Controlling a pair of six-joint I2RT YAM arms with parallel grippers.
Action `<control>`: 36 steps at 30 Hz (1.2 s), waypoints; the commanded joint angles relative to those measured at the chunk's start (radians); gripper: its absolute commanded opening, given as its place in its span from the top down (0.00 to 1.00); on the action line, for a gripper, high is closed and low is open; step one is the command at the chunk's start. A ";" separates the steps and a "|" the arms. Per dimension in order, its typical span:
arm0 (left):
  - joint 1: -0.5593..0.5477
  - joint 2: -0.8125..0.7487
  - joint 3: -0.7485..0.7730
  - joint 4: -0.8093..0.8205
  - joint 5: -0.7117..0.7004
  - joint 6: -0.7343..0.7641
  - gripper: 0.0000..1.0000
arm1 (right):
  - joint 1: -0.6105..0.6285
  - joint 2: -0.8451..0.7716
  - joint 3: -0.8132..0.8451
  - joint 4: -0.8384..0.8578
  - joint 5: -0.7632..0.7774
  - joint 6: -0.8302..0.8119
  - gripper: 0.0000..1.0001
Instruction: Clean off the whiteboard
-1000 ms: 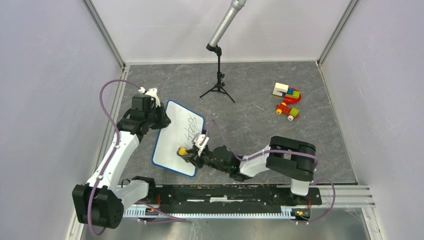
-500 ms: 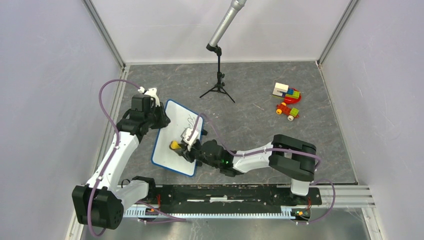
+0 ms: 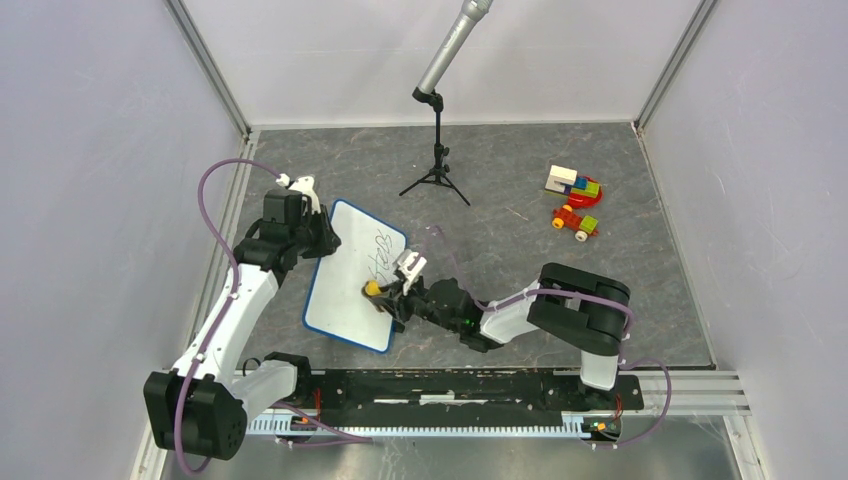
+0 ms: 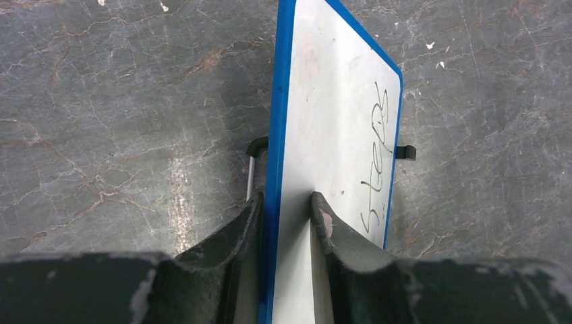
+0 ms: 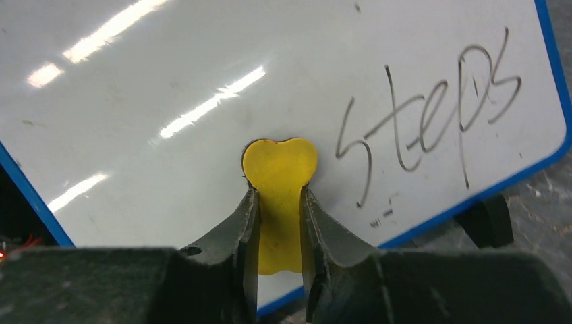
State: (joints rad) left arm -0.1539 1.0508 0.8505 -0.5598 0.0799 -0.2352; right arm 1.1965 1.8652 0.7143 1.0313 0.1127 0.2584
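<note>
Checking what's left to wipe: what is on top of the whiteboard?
On the whiteboard: black handwriting reading "steps", and a yellow eraser held by the right hand. Any ink under the eraser is covered.

Grey marbled table (image 3: 520, 270); whiteboard (image 3: 345, 285), black tripod (image 3: 437, 178), coloured blocks (image 3: 572, 183), wheeled toy (image 3: 575, 222) upon it

Probably a lab: white-walled enclosure (image 3: 100, 150), rail-mounted arms (image 3: 235, 305).
</note>
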 commanded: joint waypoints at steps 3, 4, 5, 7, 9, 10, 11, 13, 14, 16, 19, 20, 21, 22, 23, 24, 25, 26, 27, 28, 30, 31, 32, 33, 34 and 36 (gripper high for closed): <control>-0.013 -0.008 -0.021 -0.069 -0.048 0.028 0.98 | 0.000 0.020 -0.099 -0.094 0.007 0.025 0.84; -0.012 -0.009 -0.021 -0.068 -0.048 0.028 0.98 | 0.001 0.016 -0.088 -0.105 0.013 0.020 0.84; -0.012 -0.010 -0.020 -0.069 -0.048 0.028 0.98 | 0.004 0.011 -0.075 -0.114 0.015 0.010 0.84; -0.012 -0.012 -0.021 -0.068 -0.046 0.028 0.98 | 0.021 -0.008 -0.035 -0.134 0.022 -0.024 0.84; -0.013 -0.014 -0.023 -0.065 -0.045 0.028 0.98 | 0.047 -0.023 0.022 -0.148 0.027 -0.065 0.84; -0.013 -0.015 -0.022 -0.062 -0.045 0.028 0.98 | 0.058 -0.027 0.047 -0.146 0.025 -0.084 0.84; -0.013 -0.015 -0.022 -0.063 -0.045 0.028 0.98 | 0.066 -0.027 0.075 -0.136 0.021 -0.096 0.84; -0.013 -0.019 -0.024 -0.063 -0.048 0.028 0.98 | 0.072 -0.017 0.109 -0.088 0.008 -0.104 0.84; -0.013 -0.019 -0.024 -0.063 -0.051 0.028 0.98 | 0.072 -0.007 0.118 -0.057 0.007 -0.104 0.84; -0.013 -0.022 -0.025 -0.063 -0.057 0.028 0.98 | 0.073 0.022 0.134 -0.001 0.011 -0.109 0.84; -0.015 -0.026 -0.025 -0.063 -0.063 0.028 0.98 | 0.072 0.066 0.103 0.079 0.030 -0.099 0.84; -0.015 -0.025 -0.025 -0.063 -0.063 0.028 0.98 | 0.072 0.072 0.072 0.116 0.041 -0.090 0.85; -0.016 -0.026 -0.026 -0.063 -0.062 0.028 0.98 | 0.072 0.080 0.022 0.157 0.048 -0.079 0.84; -0.016 -0.025 -0.027 -0.063 -0.064 0.028 0.98 | 0.072 0.085 -0.029 0.199 0.062 -0.062 0.84; -0.016 -0.026 -0.025 -0.063 -0.065 0.028 0.98 | 0.072 0.087 -0.071 0.229 0.076 -0.051 0.84; -0.016 -0.024 -0.025 -0.062 -0.065 0.029 0.98 | 0.070 0.088 -0.111 0.249 0.089 -0.049 0.84; -0.016 -0.023 -0.025 -0.063 -0.066 0.029 0.98 | 0.069 0.085 -0.139 0.256 0.099 -0.053 0.84; -0.016 -0.023 -0.025 -0.062 -0.066 0.028 0.98 | 0.069 0.080 -0.166 0.254 0.112 -0.054 0.84; -0.016 -0.024 -0.026 -0.063 -0.066 0.028 0.98 | 0.068 0.075 -0.186 0.253 0.119 -0.058 0.85; -0.018 -0.025 -0.024 -0.063 -0.067 0.028 0.98 | 0.068 0.071 -0.206 0.260 0.125 -0.062 0.85; -0.018 -0.026 -0.024 -0.062 -0.070 0.027 0.98 | 0.068 0.069 -0.223 0.276 0.127 -0.075 0.84; -0.018 -0.026 -0.024 -0.061 -0.068 0.027 0.98 | 0.068 0.067 -0.213 0.272 0.120 -0.085 0.84; -0.018 -0.025 -0.024 -0.061 -0.065 0.027 0.98 | 0.068 0.063 -0.192 0.252 0.116 -0.099 0.84; -0.018 -0.025 -0.024 -0.061 -0.066 0.025 0.98 | 0.068 0.058 -0.162 0.230 0.114 -0.110 0.84; -0.018 -0.025 -0.025 -0.061 -0.065 0.025 0.98 | 0.068 0.052 -0.136 0.208 0.102 -0.117 0.84; -0.019 -0.029 -0.027 -0.061 -0.066 0.025 0.98 | 0.068 0.036 -0.075 0.186 0.080 -0.129 0.84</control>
State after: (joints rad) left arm -0.1661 1.0256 0.8436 -0.5686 0.0624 -0.2363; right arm 1.2610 1.9160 0.5476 1.2900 0.2184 0.1783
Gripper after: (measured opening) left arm 0.335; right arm 0.277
